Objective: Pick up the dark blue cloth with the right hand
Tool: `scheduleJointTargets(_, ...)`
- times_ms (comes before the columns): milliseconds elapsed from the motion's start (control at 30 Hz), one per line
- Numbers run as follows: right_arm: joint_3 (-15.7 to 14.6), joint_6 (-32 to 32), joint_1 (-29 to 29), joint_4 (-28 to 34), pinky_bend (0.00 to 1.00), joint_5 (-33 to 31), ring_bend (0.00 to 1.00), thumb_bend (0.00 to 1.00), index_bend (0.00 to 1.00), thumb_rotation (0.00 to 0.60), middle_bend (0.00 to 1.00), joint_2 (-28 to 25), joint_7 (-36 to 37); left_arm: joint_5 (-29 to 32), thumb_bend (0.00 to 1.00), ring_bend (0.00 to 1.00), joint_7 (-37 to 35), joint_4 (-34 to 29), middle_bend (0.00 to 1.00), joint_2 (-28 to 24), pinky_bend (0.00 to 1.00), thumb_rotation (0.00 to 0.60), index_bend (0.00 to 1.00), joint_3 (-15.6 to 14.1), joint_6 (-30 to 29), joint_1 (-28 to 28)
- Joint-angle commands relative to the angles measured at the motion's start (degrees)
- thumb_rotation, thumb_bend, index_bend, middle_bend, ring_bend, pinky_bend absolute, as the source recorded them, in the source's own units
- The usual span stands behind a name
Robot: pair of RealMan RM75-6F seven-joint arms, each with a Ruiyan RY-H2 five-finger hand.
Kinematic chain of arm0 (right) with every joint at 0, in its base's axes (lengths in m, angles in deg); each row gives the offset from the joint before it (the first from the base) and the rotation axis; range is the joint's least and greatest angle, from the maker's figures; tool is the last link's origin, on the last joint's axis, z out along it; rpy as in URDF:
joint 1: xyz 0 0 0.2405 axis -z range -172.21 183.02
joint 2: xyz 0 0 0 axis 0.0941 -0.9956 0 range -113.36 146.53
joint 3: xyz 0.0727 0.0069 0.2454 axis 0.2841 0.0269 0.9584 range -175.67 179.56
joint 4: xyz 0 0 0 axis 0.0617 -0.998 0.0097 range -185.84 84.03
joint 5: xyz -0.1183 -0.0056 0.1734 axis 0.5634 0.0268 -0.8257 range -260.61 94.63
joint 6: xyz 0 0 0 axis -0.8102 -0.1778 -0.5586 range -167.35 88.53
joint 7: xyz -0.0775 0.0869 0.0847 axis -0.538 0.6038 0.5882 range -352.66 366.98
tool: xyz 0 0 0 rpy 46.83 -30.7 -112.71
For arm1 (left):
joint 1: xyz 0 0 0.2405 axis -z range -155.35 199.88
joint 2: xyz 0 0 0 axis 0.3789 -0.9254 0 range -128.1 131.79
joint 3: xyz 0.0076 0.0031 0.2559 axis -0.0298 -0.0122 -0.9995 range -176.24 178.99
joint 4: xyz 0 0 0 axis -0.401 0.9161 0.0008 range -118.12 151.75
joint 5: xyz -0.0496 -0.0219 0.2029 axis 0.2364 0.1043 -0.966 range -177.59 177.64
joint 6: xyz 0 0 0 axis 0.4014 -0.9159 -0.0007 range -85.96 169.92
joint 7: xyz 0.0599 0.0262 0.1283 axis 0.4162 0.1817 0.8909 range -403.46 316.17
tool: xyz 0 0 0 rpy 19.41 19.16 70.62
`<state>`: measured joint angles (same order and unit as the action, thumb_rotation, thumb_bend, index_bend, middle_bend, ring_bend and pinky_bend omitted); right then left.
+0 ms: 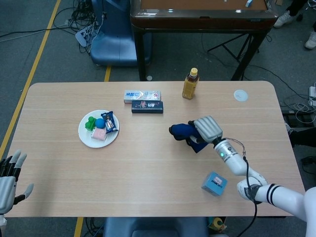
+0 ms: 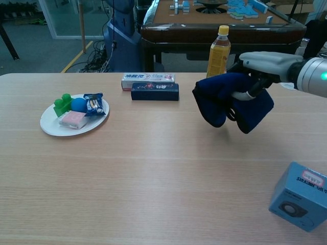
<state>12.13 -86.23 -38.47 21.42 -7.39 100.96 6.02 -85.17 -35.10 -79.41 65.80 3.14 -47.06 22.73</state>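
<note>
1. Your right hand's fingers are mostly hidden: in both views the dark blue cloth (image 2: 231, 102) wraps around them, and only the grey back of the right hand (image 2: 266, 62) shows clearly.
2. Your left hand (image 1: 10, 180) is cut off at the near left edge of the head view, and the chest view does not show it at all.
3. The print on the two flat boxes (image 2: 155, 91) at the far side of the worktop (image 2: 138, 173) is too small to read.
4. Your right hand is closed around the dark blue cloth and grips it; in the chest view the cloth hangs in folds below the hand, clear of the worktop, right of centre and near the bottle (image 2: 218, 50).
5. Your left hand holds nothing, with its fingers spread apart, off the near left corner of the worktop.
6. A light blue box (image 2: 301, 197) sits at the near right, well apart from the cloth.
7. A white plate (image 2: 51, 127) with small items on it lies at the left.
</note>
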Motion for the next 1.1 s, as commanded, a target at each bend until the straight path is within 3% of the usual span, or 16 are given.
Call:
scheduleJointTargets(33, -0.77, -1.64, 0.05, 3.34, 0.61, 2.38, 0.58, 0.60, 0.68, 0.600, 0.57, -1.21, 0.77, -0.05, 0.26, 0.01, -0.14, 0.05, 0.00, -0.01, 0.03, 0.600, 0.00, -0.08, -0.11, -0.12)
scheduleJointTargets(267, -1.50, -2.59, -1.32, 9.07, 0.61, 5.93, 0.58, 0.60, 0.68, 0.600, 0.57, -0.46, 1.54, -0.72, 0.26, 0.01, -0.39, 0.03, 0.00, -0.12, 0.03, 0.600, 0.00, -0.23, -0.54, -0.25)
scheduleJointTargets(600, -3.79, 0.82, -4.34, 13.59, 0.61, 8.85, 0.56, 0.60, 0.68, 0.600, 0.55, 2.43, 2.68, -0.81, 0.26, 0.01, -0.55, -0.14, 0.00, -0.38, 0.03, 0.600, 0.00, -0.47, -1.24, -0.90)
scheduleJointTargets(667, -4.40, 1.76, -4.89, 13.86, 0.56, 9.37, 0.50, 0.52, 0.61, 0.600, 0.51, 2.33, 2.96, -0.78, 0.26, 0.01, -0.62, -0.14, 0.00, -0.47, 0.03, 0.600, 0.00, -0.46, -1.40, -1.03)
scheduleJointTargets(700, -4.68, 2.22, -5.10, 13.98, 0.50, 9.46, 0.45, 0.44, 0.52, 0.600, 0.45, 2.18, 2.80, -0.74, 0.26, 0.01, -0.66, -0.13, 0.00, -0.52, 0.03, 0.600, 0.00, -0.45, -1.45, -1.09)
scheduleJointTargets(767, -5.05, 2.80, -5.32, 14.14, 0.40, 9.25, 0.33, 0.28, 0.32, 0.600, 0.32, 1.71, 2.00, -0.59, 0.26, 0.01, -0.75, -0.14, 0.00, -0.61, 0.03, 0.600, 0.00, -0.42, -1.54, -1.21)
scheduleJointTargets(833, -5.01, 3.08, -5.34, 14.87, 0.23, 8.42, 0.14, 0.07, 0.04, 0.600, 0.10, 1.03, 1.01, -0.50, 0.26, 0.01, -0.81, -0.14, 0.00, -0.61, 0.03, 0.600, 0.00, -0.42, -1.47, -1.24)
scheduleJointTargets(933, -4.80, 2.11, -4.88, 16.40, 0.14, 7.72, 0.04, 0.00, 0.00, 0.600, 0.01, -0.01, -0.29, -0.57, 0.26, 0.01, -0.83, -0.08, 0.00, -0.55, 0.03, 0.600, 0.00, -0.41, -1.28, -1.13)
scheduleJointTargets(1100, -4.51, -2.50, -2.54, 19.63, 0.13, 6.95, 0.03, 0.00, 0.00, 0.600, 0.00, -2.79, -4.02, -0.58, 0.26, 0.01, -0.83, 0.03, 0.00, -0.45, 0.03, 0.600, 0.00, -0.28, -0.90, -0.86)
